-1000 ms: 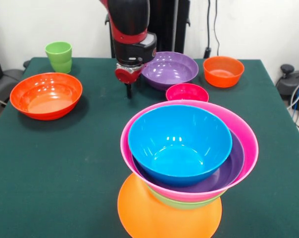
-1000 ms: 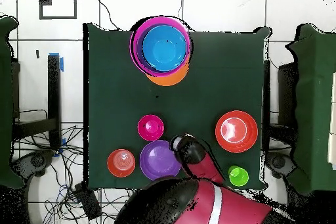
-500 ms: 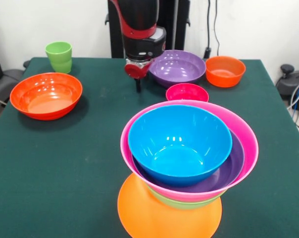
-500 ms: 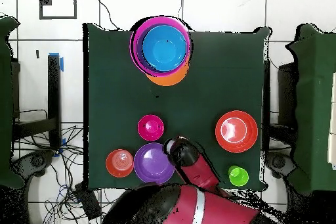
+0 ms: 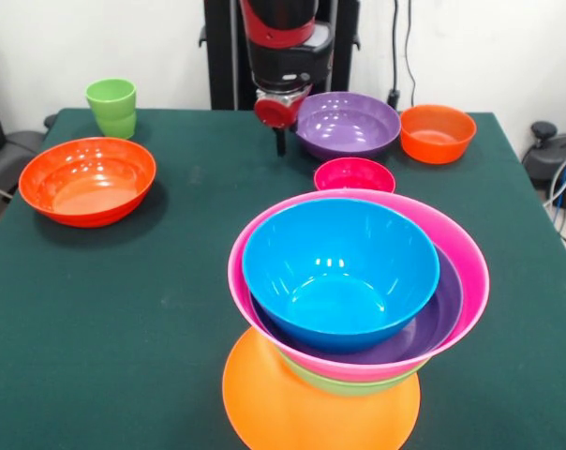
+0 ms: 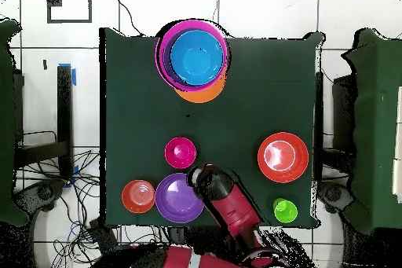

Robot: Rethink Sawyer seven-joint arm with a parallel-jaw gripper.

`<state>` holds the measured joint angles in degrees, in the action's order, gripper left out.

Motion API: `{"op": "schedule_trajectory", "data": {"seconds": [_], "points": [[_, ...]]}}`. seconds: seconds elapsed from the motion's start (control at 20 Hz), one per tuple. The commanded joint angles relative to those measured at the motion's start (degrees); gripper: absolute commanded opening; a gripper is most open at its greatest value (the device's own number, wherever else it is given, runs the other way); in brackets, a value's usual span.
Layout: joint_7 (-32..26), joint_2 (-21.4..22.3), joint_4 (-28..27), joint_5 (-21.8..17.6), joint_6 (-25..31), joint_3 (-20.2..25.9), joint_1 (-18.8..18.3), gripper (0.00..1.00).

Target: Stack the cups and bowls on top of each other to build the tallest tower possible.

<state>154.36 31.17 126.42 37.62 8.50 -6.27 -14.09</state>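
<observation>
- the claw, state hard to tell, has slid against the purple bowl, nudging it and the small orange bowl sideways.
- the tower stands unchanged at the tabletop's near edge; no stacking progress.

Dark green table, plain white wall at the far side, white tiled floor, loose black cables beside the table, even light.

Black arm with red bands, red round wrist cap, possibly dark tip
</observation>
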Motion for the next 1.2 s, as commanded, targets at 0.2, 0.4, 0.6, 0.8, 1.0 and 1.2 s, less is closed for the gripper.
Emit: {"op": "schedule_trajectory", "data": {"seconds": [0.2, 0.4, 0.6, 0.8, 1.0, 1.2], "points": [[8.9, 0.0, -2.9, 1.2, 5.6, 1.3, 3.5, 1.0], [10.0, -0.3, -2.1, 2.4, 4.7, 3.0, 3.9, 1.0], [10.9, -1.1, -1.1, 3.2, 2.6, 5.0, 4.0, 1.0], [11.6, -2.5, 0.2, 3.7, -0.6, 8.2, 2.5, 1.0], [12.4, -3.4, 1.6, 3.7, -3.2, 10.5, 1.3, 1.0], [13.3, -4.6, 1.7, 3.6, -5.1, 12.2, 0.4, 1.0]]}}
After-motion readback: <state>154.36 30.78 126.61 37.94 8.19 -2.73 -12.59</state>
